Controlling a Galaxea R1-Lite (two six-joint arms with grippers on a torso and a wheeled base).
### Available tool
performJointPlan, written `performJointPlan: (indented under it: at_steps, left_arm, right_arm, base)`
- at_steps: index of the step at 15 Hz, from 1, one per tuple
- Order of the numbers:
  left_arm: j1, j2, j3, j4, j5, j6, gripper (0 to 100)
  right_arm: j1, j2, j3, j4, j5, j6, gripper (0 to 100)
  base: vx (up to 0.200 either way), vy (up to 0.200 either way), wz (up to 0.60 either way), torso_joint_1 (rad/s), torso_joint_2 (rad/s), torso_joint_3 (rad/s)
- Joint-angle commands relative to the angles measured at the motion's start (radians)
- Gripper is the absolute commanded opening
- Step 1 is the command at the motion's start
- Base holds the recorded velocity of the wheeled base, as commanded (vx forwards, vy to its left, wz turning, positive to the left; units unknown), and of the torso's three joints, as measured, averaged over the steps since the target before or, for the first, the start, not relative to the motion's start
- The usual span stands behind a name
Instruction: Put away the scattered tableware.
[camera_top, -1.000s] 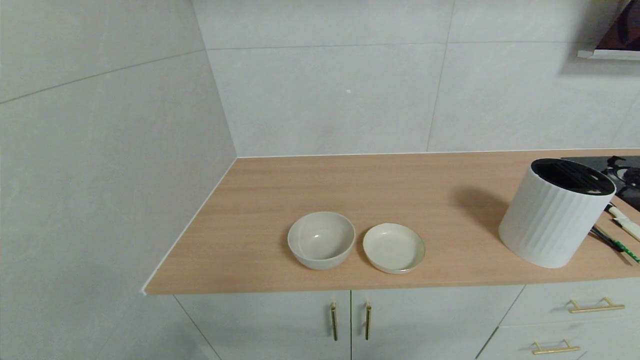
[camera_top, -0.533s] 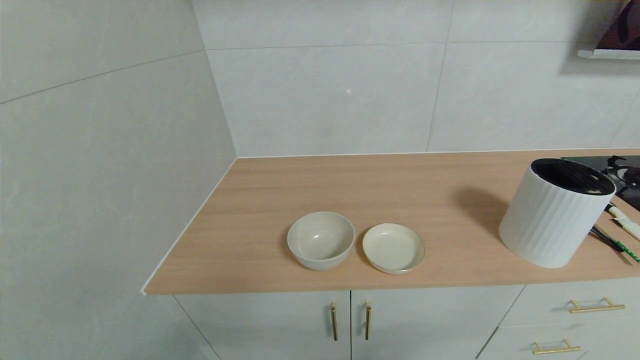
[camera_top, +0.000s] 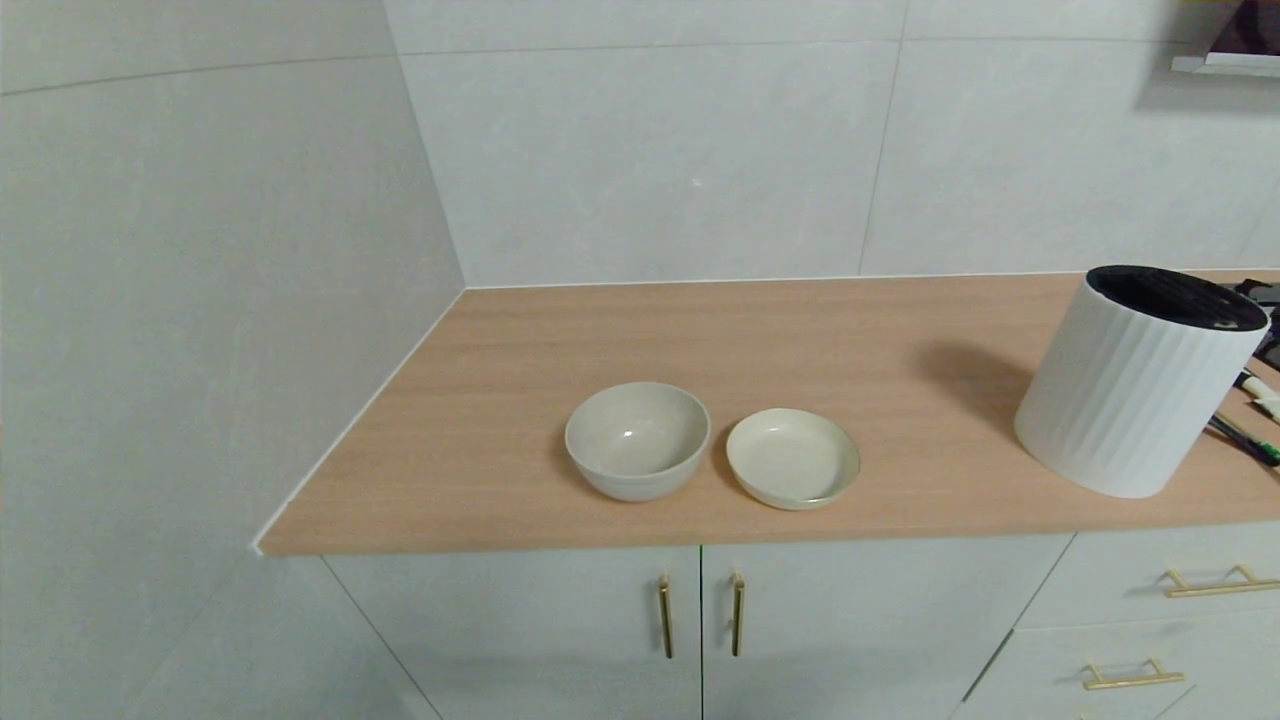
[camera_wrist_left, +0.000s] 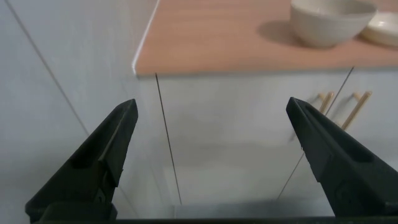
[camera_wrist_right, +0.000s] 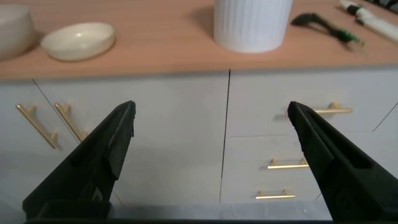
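Before me a pale wood-grain table (camera_top: 700, 330) runs into a corner where two walls of large grey tiles meet, the side wall (camera_top: 200, 300) on my left and the back wall (camera_top: 650, 150) ahead. Under it stand white cabinet doors (camera_top: 560, 640) with slim brass handles (camera_top: 665, 617), and drawers (camera_top: 1130, 595) to my right.

Slight downward tilt of head camera.

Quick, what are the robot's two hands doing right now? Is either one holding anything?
Left gripper: open, fingers wide apart, holding nothing.
Right gripper: open, fingers wide apart, holding nothing.
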Motion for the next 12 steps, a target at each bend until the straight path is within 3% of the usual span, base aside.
performJointPlan:
  at_steps: [1,12]
  left_arm:
    - [0.000,0.000,0.000,0.000,0.000,0.000,100]
    - [0.000,0.000,0.000,0.000,0.000,0.000,100]
  right_arm:
    - [0.001,0.000,0.000,0.000,0.000,0.001,100]
    - [0.001,0.000,0.000,0.000,0.000,0.000,100]
  base:
    - [0.000,0.000,0.00,-0.237,0.52,0.290]
    - [0.000,0.000,0.00,-0.215,0.50,0.290]
